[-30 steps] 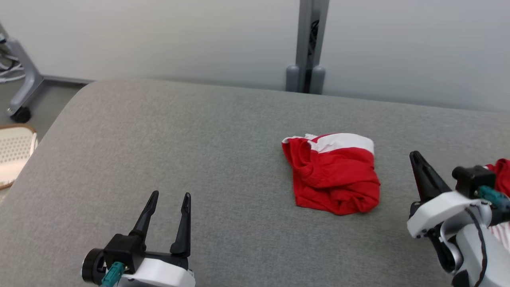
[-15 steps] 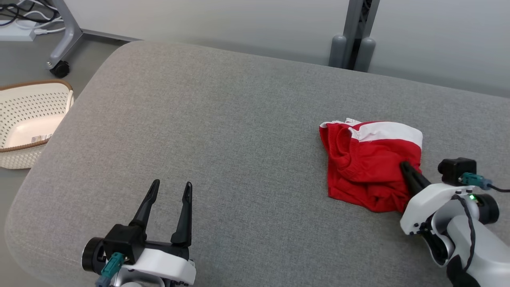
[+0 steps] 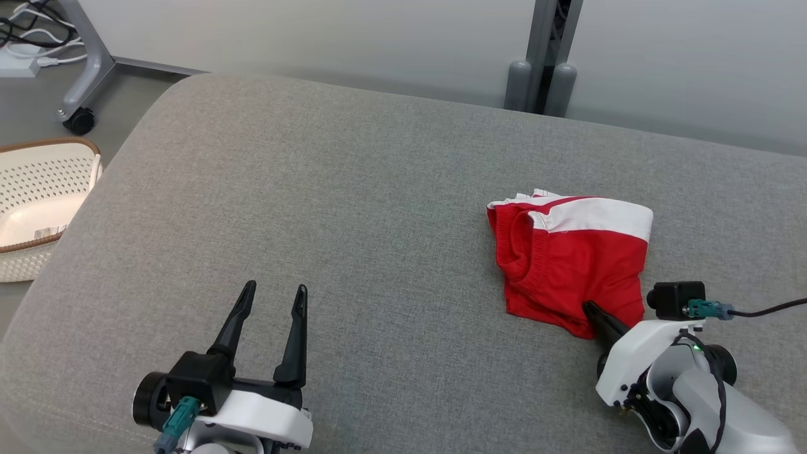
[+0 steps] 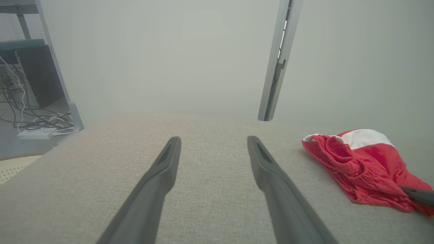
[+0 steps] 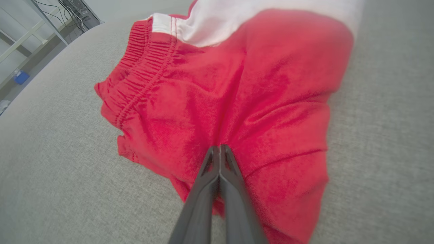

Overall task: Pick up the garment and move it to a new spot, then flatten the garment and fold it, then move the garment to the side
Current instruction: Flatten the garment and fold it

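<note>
The garment (image 3: 567, 258) is a pair of red shorts with a white band, lying bunched on the grey cushioned surface (image 3: 328, 189) at the right. My right gripper (image 3: 591, 308) is shut, and its tips press on the garment's near edge. In the right wrist view the closed fingers (image 5: 219, 149) lie together on the red cloth (image 5: 237, 84), with creases running out from the tip and no cloth visibly between them. My left gripper (image 3: 276, 289) stands open over bare cushion at the lower left, far from the garment (image 4: 359, 162). In the left wrist view its fingers (image 4: 213, 139) hold nothing.
A white perforated basket (image 3: 31, 202) sits on the floor beyond the cushion's left edge. A grey post (image 3: 542, 63) stands behind the far edge, against a pale wall. A wheeled stand leg (image 3: 79, 88) and cables are at the far left.
The head camera has shifted. My right gripper, shut throughout, has moved from the garment's right side onto its near edge. The left gripper has stayed put and open.
</note>
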Controlling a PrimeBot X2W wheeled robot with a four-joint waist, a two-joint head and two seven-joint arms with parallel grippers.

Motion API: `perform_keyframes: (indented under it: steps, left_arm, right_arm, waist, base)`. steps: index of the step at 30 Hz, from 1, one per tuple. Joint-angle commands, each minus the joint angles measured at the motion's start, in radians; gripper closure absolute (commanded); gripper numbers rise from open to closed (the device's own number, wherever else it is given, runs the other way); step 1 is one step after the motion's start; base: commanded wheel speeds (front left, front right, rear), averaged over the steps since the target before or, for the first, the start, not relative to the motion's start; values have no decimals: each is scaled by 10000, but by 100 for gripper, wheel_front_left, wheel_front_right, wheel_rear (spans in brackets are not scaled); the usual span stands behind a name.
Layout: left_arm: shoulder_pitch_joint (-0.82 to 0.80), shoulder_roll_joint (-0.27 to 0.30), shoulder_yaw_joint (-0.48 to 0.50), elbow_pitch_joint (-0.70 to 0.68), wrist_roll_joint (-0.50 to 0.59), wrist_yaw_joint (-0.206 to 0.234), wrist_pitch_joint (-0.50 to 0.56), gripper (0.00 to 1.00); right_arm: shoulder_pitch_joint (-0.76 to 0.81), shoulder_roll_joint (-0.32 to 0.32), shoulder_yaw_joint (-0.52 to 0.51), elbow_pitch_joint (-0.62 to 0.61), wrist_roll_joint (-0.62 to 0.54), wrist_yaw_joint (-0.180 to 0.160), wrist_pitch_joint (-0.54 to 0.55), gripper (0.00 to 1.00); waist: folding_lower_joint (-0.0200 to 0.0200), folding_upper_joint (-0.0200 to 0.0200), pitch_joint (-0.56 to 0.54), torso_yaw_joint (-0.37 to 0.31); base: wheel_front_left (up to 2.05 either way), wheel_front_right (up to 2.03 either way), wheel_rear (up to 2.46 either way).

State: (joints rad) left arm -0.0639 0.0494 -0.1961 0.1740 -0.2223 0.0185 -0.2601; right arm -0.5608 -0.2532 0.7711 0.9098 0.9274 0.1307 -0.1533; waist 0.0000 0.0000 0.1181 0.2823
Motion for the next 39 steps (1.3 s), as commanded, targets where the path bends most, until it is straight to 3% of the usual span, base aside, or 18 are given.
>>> perform_keyframes:
  steps: [1,10,14,17,21,22,27,31,39]
  left_arm:
    - [-68,34,11,14,-26,22,-38,0]
    - [254,32,55,86,8,4,-40,0]
    - [406,34,45,38,-37,20,-38,0]
    - [482,31,77,-66,-75,81,-38,0]
    - [578,34,125,-127,-129,139,-38,0]
    - [628,32,156,-167,-174,177,-40,0]
    - [790,31,221,-193,-311,257,-38,0]
    - [877,31,227,-201,-370,352,-38,0]
    - [1038,34,385,-95,-471,400,-38,0]
  right_arm:
    - [128,-86,184,-19,178,2,-41,100]
    - [-264,-432,578,-306,1015,2,-947,100]
    - [-456,-749,362,-621,665,2,-1142,100]
    - [-445,-989,-821,-1349,-349,2,-1131,100]
    - [450,-640,-3164,-2695,-1732,4,-1116,100]
    - [926,-419,-4061,-3430,-2672,2,-1115,100]
    - [2358,398,-5834,-4964,-5257,4,-1115,100]
    - [3413,1172,-6719,-5828,-6601,2,-1118,100]
    - [4746,1912,-7609,-6451,-7638,2,-1118,100]
  waist:
    - [0,0,-42,-41]
    - [0,0,-761,-333]
    - [0,0,-1146,-541]
    - [0,0,-1320,-770]
    - [0,0,-1545,-1102]
    - [0,0,-1650,-1278]
    - [0,0,-1893,-1683]
    - [0,0,-2023,-1915]
    - [0,0,-2098,-2190]
  base:
    - [0,0,0]
    - [0,0,0]
    - [0,0,0]
    - [0,0,0]
    - [0,0,0]
    - [0,0,0]
    - [0,0,0]
    - [0,0,0]
    - [0,0,0]
